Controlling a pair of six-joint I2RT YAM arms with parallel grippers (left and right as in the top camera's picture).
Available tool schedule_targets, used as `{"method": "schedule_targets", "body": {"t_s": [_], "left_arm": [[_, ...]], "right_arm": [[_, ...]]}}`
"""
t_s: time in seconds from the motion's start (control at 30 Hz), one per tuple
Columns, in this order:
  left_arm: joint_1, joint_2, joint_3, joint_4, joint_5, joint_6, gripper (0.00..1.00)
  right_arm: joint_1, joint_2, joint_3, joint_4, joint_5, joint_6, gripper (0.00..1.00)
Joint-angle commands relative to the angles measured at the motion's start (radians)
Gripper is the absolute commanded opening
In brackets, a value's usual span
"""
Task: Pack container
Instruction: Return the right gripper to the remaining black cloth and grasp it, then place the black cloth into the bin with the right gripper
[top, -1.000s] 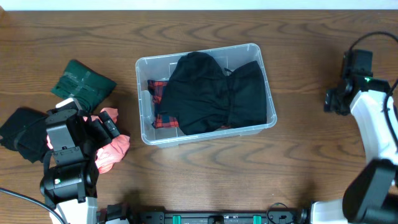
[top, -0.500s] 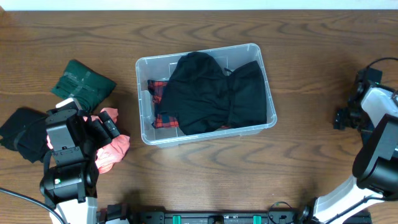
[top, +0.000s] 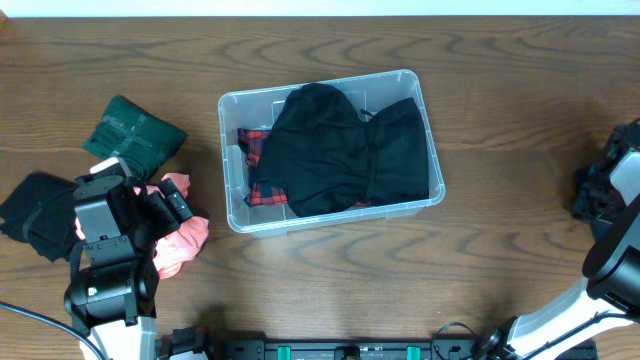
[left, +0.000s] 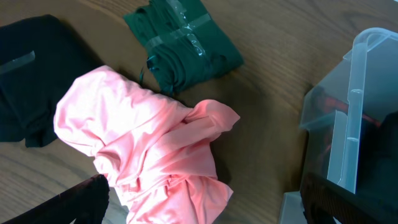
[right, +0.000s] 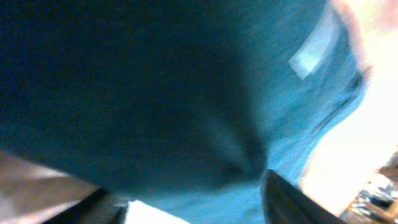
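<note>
The clear container (top: 320, 82) stands mid-table and holds a black garment (top: 340, 150) over a red plaid cloth (top: 255, 145). Its corner also shows in the left wrist view (left: 351, 106). My left gripper (top: 170, 212) is open, its fingers either side of a crumpled pink cloth (top: 185, 240), which shows between the jaws (left: 199, 205) in the left wrist view (left: 143, 143). My right gripper (top: 592, 195) is at the table's far right edge. In its blurred wrist view the fingers (right: 193, 205) are spread apart under a dark blue surface (right: 155, 87).
A folded dark green garment (top: 135, 130) lies left of the container and also shows in the left wrist view (left: 180, 37). A black garment (top: 35, 215) lies at the far left, seen too in the left wrist view (left: 31, 68). Bare wooden table (top: 500, 250) lies right of the container.
My right arm has swung down and out to the table's right edge. The left arm, the cloths and the container have not moved.
</note>
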Motion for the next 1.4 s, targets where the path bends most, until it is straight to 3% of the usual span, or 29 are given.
{"method": "schedule_targets", "body": {"t_s": [0.0, 0.1, 0.37, 0.8, 1.1, 1.37], "left_arm": [[0.004, -0.002, 0.021, -0.003, -0.019, -0.013, 0.98], [0.004, -0.002, 0.021, -0.003, -0.019, -0.013, 0.98], [0.004, -0.002, 0.021, -0.003, -0.019, -0.013, 0.98], [0.004, -0.002, 0.021, -0.002, -0.019, -0.013, 0.98], [0.004, -0.002, 0.021, -0.003, -0.018, -0.013, 0.98], [0.004, -0.002, 0.021, -0.003, -0.018, -0.013, 0.98]], "right_arm": [[-0.021, 0.05, -0.021, 0.005, -0.06, 0.021, 0.41], [-0.02, 0.05, -0.021, 0.01, -0.064, 0.03, 0.26], [0.016, 0.027, -0.017, 0.009, -0.081, 0.043, 0.01], [0.274, -0.322, 0.038, 0.01, -0.217, -0.056, 0.01], [0.661, -0.624, 0.069, 0.094, -0.282, -0.194, 0.01], [1.076, -0.656, 0.068, 0.283, -0.34, -0.257, 0.01]]}}
